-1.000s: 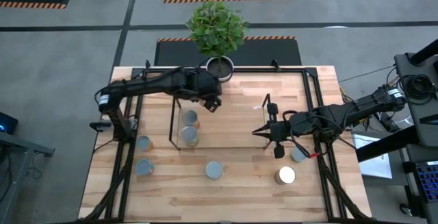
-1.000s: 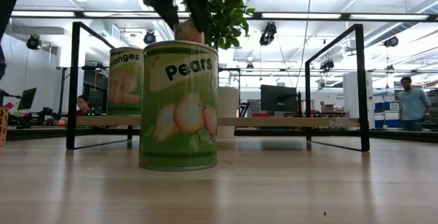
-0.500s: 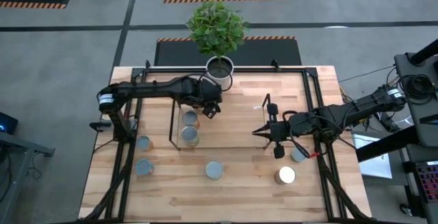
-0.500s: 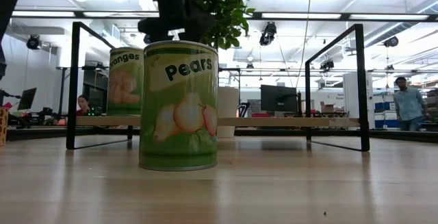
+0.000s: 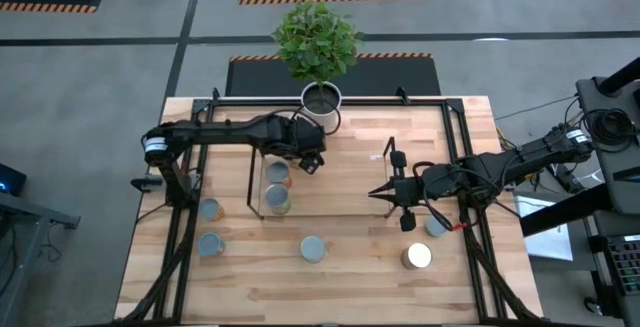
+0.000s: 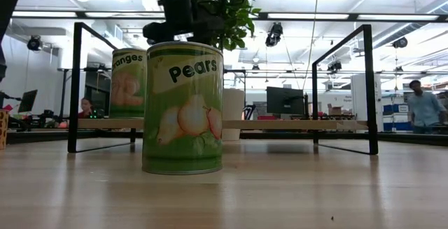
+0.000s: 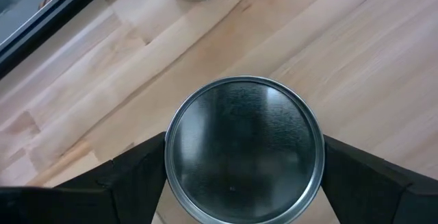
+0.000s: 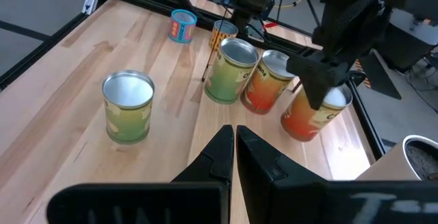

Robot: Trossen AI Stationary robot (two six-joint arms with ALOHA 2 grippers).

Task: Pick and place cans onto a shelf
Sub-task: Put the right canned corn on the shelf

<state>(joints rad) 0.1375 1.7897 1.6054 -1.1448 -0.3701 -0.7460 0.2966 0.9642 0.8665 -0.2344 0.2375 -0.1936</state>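
My left gripper (image 5: 310, 157) is shut on an orange can with a silver top (image 7: 243, 148) over the shelf's left part; the can also shows in the right wrist view (image 8: 315, 114). Beside it, a red-orange can (image 8: 269, 81) and a green can (image 8: 231, 70) stand upright on the shelf board (image 6: 280, 125), seen from above in the high view (image 5: 277, 174) (image 5: 278, 199). The shelf has thin black wire end frames (image 5: 253, 182). My right gripper (image 5: 378, 193) is shut and empty by the shelf's right end; it also shows in its wrist view (image 8: 234, 148). My left gripper pinches the orange can between its two fingers, one on each side of the can's wall just below the top rim (image 7: 164, 176). The fingers (image 8: 318, 80) come from above, pointing down. The can is upright; whether its base rests on the shelf board I cannot tell.
Loose cans stand on the table: two at the left (image 5: 210, 208) (image 5: 211, 244), a Pears can near the front (image 5: 313, 248), a whitish-topped one (image 5: 417, 256) and one under the right arm (image 5: 437, 225). A white plant pot (image 5: 321, 97) stands at the far edge.
My left gripper has gone down and slightly toward the table's near edge with the can, toward the shelf beside the two standing cans. It has stayed shut on the can, which stays upright.
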